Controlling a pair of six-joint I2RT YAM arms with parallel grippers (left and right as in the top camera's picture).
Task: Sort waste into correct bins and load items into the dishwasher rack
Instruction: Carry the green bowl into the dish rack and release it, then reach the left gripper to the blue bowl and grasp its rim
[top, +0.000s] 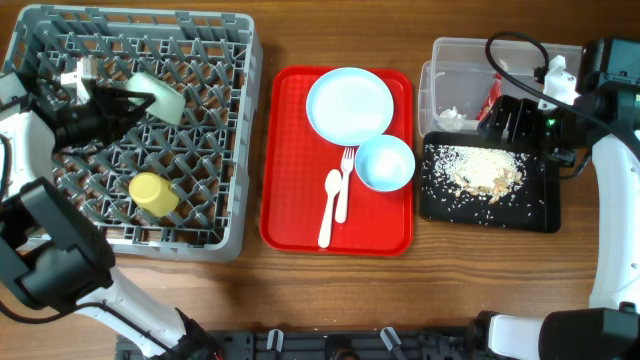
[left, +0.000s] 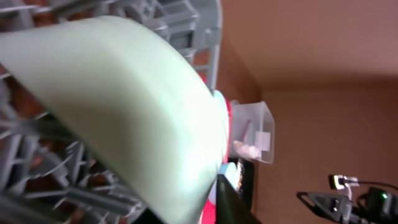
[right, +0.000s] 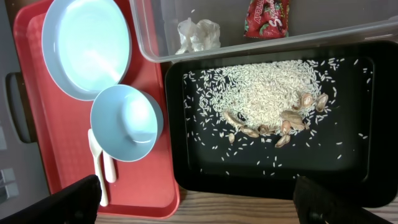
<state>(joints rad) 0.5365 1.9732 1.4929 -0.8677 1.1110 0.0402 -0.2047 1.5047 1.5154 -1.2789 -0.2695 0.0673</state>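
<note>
The pale green bowl (top: 158, 95) lies tilted among the pegs of the grey dishwasher rack (top: 225, 150), next to a yellow cup (top: 153, 195). My left gripper (top: 128, 100) is opening to let go of the bowl (left: 124, 93); its wall is still between the fingers (left: 233, 205). On the red tray (top: 290, 200) are the light blue plate (top: 349, 103), light blue bowl (top: 384, 163), fork (top: 345, 185) and spoon (top: 327, 210). The clear tub (top: 450, 50) holds a red wrapper (right: 268, 17) and white paper (right: 198, 34). Rice (right: 261, 87) covers the black tray (right: 205, 174). My right gripper (right: 205, 202) hangs open above that tray's far edge.
Brown nut-like bits (right: 286, 121) lie amid the rice. The right arm (top: 610, 200) and its cable run along the table's right side. The left arm (top: 40, 250) reaches over the rack's front left corner. Bare wood table (top: 330, 300) shows in front of the trays.
</note>
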